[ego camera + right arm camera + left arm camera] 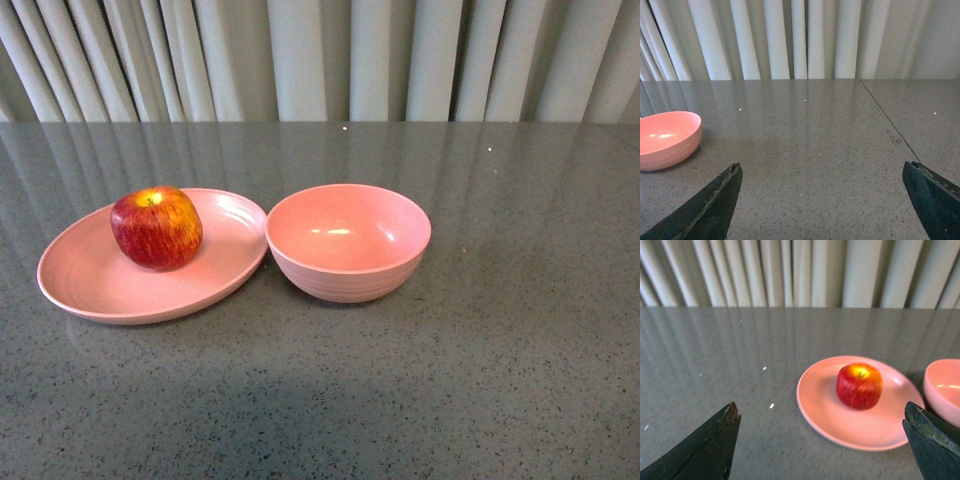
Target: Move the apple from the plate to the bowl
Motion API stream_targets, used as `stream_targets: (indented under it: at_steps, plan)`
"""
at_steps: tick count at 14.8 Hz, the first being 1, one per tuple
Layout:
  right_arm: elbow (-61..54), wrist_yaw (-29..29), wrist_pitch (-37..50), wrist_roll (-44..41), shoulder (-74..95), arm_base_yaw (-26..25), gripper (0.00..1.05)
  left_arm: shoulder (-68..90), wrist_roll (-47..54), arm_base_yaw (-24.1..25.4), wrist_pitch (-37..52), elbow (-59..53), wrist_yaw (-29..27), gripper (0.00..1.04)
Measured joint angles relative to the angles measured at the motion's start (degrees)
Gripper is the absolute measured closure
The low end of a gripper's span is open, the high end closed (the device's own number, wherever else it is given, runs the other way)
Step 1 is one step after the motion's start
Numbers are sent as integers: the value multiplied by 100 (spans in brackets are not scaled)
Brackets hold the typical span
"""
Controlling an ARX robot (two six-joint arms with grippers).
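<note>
A red apple (156,227) with a yellow stem patch sits on the middle of the wide pale pink plate (90,285), left of centre on the table. The deep pink bowl (348,241) stands empty right beside the plate, touching its rim. Neither arm shows in the front view. In the left wrist view the open left gripper (822,412) hangs short of the apple (859,385) and plate (825,410); the bowl (944,390) is at the edge. The open right gripper (822,167) is over bare table, apart from the bowl (666,139).
The grey speckled table (480,380) runs back to a pale pleated curtain (320,55). A thin seam line (887,122) crosses the tabletop in the right wrist view.
</note>
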Motion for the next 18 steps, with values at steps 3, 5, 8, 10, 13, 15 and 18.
stream_targets:
  at_steps: [3,5,8,10,13,15,18]
  plan:
    - [0,0,0,0,0,0,7,2347,63,-431,699,1316,407,7]
    - [0,-2,0,0,0,0,7,3475,90,-675,448,1998,564,7]
    - [0,-2,0,0,0,0,7,4948,87,-763,17,3331,426,7]
    - [0,-2,0,0,0,0,7,5637,-103,-717,-424,3790,372,7]
    - [0,-2,-2,0,0,0,7,6041,-219,-691,-673,4024,149,7]
    - [0,0,0,0,0,0,7,6196,-376,-658,-772,4061,153,7]
    - [0,-2,0,0,0,0,7,6360,-503,-629,-804,4065,212,7]
